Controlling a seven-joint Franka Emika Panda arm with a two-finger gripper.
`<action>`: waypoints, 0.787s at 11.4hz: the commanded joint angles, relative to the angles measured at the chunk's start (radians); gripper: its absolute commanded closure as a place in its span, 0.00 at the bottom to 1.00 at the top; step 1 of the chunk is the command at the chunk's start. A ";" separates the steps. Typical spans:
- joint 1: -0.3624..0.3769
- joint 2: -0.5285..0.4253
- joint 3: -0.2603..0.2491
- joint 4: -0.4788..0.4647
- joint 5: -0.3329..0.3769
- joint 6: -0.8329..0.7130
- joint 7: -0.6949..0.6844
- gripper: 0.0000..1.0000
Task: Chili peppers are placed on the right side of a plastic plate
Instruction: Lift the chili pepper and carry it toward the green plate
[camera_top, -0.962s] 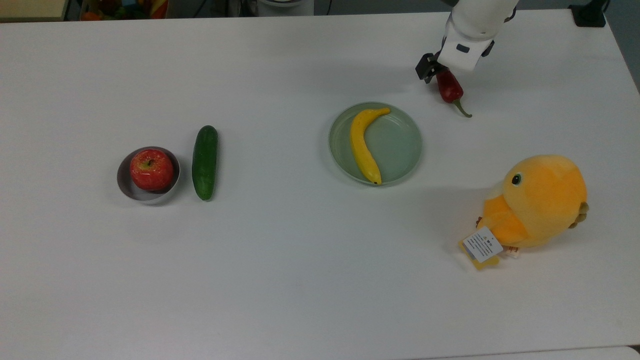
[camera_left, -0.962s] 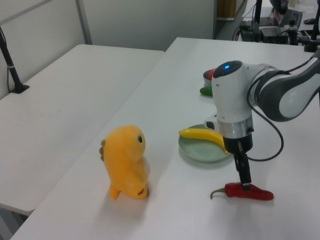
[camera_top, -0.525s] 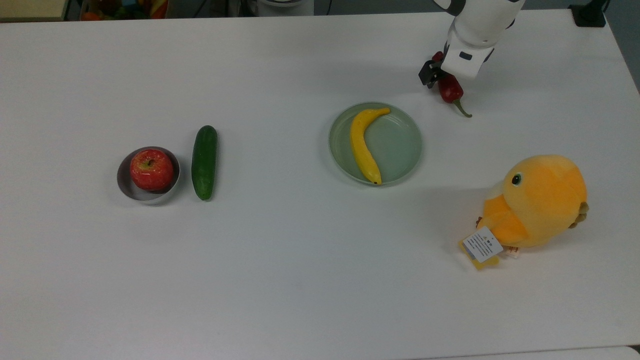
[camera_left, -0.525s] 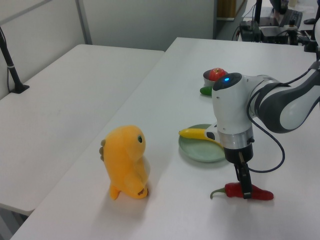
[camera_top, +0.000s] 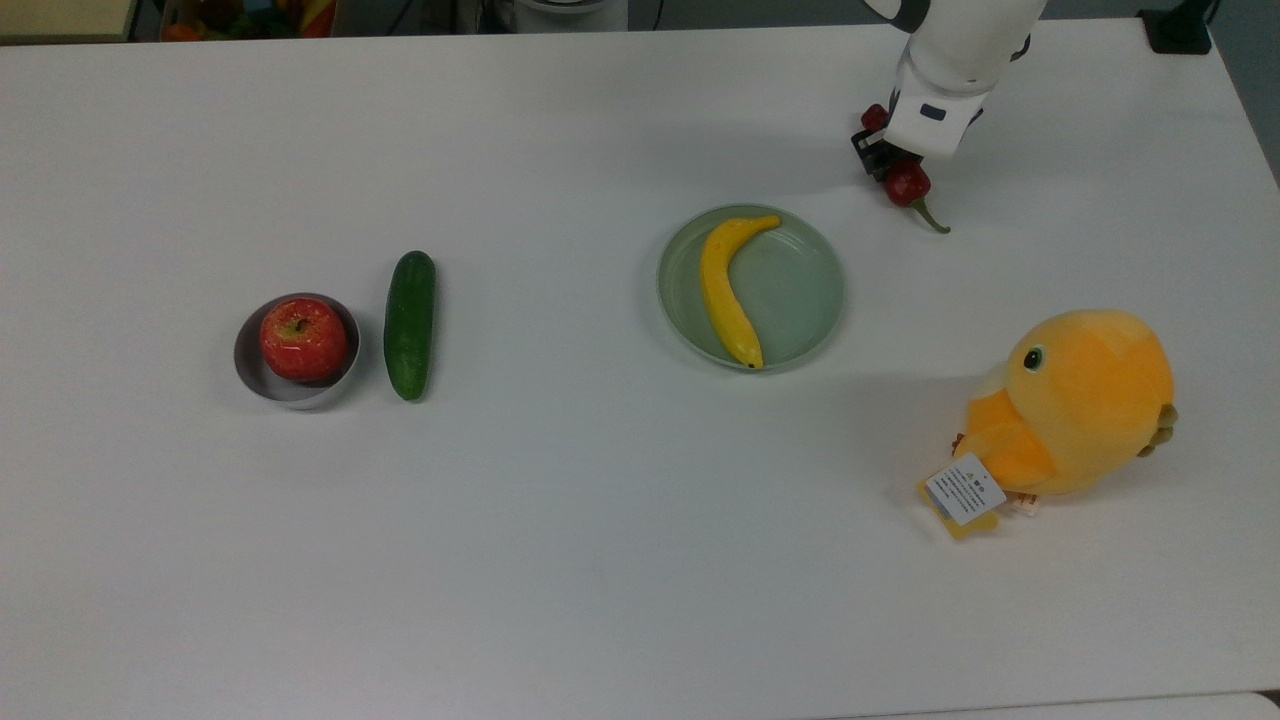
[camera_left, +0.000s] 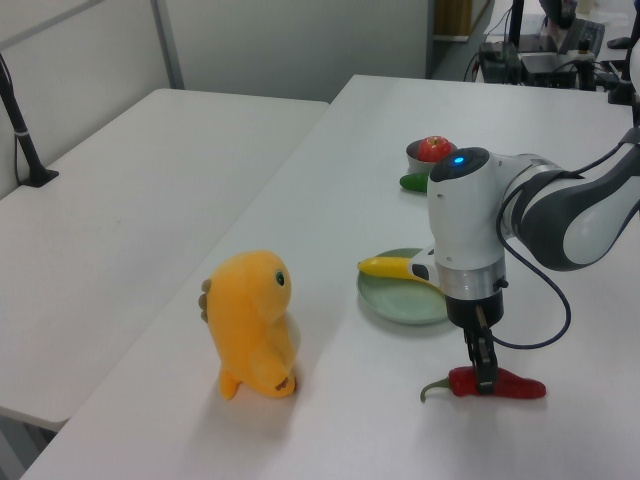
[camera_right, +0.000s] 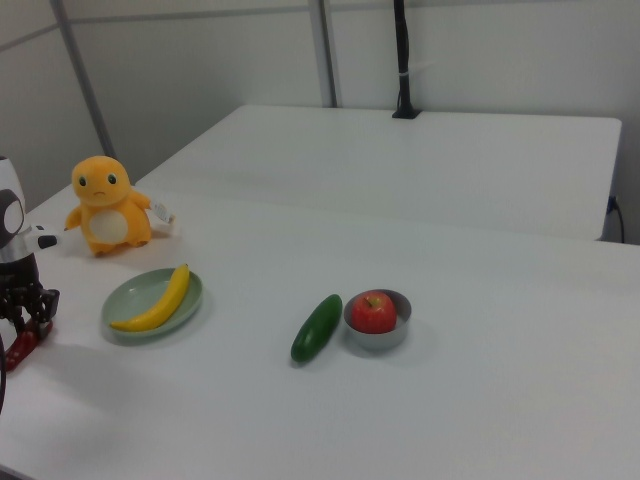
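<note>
Dark-red chili pepper (camera_left: 497, 383) gripped on the bench (camera_top: 560, 560), clear of the pale green plastic plate (camera_top: 795, 290).

The jaws of the gripper (camera_left: 482, 380) are seen closed narrowly around the pepper's middle; the pepper lies on the bench near the plate, toward the top view's upper right. The grasp step is judged to be in hand. A lift is called for next, then a carry to the plate's free half, beside the banana (camera_top: 728, 290), without striking the rim.
</note>
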 joint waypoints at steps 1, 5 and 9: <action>-0.001 -0.021 -0.001 -0.012 -0.018 0.037 0.027 1.00; -0.072 -0.049 -0.011 0.071 -0.026 0.029 0.024 1.00; -0.176 -0.051 -0.081 0.109 -0.077 0.035 0.009 1.00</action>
